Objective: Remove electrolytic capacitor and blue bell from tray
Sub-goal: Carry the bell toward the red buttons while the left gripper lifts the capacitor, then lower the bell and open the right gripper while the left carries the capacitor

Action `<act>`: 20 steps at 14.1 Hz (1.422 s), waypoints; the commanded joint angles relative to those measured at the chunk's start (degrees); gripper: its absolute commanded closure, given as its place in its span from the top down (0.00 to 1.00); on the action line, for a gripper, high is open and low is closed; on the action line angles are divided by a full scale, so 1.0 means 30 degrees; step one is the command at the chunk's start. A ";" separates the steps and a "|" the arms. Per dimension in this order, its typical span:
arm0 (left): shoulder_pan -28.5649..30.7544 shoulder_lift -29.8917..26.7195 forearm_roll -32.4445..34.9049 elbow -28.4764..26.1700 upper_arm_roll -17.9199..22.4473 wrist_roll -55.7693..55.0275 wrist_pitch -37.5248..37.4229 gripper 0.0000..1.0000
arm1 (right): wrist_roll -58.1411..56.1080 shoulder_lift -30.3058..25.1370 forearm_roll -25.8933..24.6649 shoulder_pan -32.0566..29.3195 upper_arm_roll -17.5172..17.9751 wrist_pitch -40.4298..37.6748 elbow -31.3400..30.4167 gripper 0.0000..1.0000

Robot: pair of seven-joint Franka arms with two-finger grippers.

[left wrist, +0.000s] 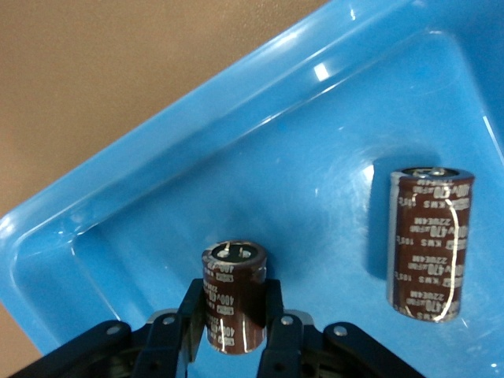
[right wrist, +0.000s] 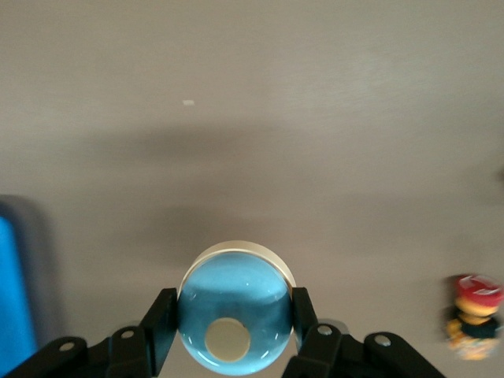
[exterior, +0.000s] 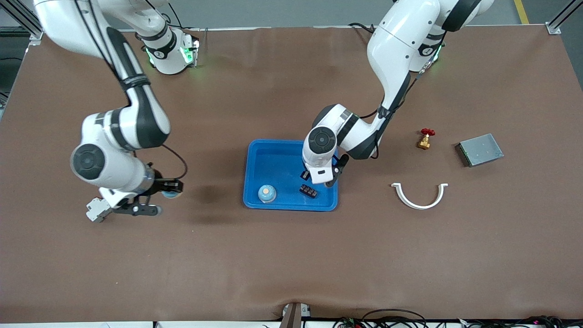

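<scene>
While the left tool [left wrist: 232, 331] grips a brown capacitor [left wrist: 234, 295] over the blue tray [exterior: 255, 157], a second capacitor [left wrist: 429, 240] and a bell [exterior: 267, 193] sit in that tray. The right tool [right wrist: 234, 335] holds a blue bell [right wrist: 234, 319] above the worktop [exterior: 227, 255] toward the right arm's end.

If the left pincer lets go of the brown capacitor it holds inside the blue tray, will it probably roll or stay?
The capacitor in the left pincer is a smooth cylinder, so on its side it would likely roll. The blue tray has raised walls that should stop it. Its glossy sleeve may slip easily.
</scene>
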 commanded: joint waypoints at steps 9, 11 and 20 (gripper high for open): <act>0.1257 -0.2969 0.0476 0.1249 0.0136 0.4834 -0.5051 0.00 | -0.9248 0.0669 0.3030 -0.4664 0.0393 0.5842 -0.3886 0.00; 0.2047 -0.4230 0.0446 0.1102 0.0106 0.7207 -0.6634 0.00 | -0.9248 0.1137 0.3030 -0.4664 0.0393 0.6955 -0.4180 0.00; 0.7904 -1.0622 0.0212 -0.5077 -0.0069 1.9834 -0.7198 0.00 | -0.9189 0.2253 0.3117 -0.4868 0.0452 0.7722 -0.4123 0.00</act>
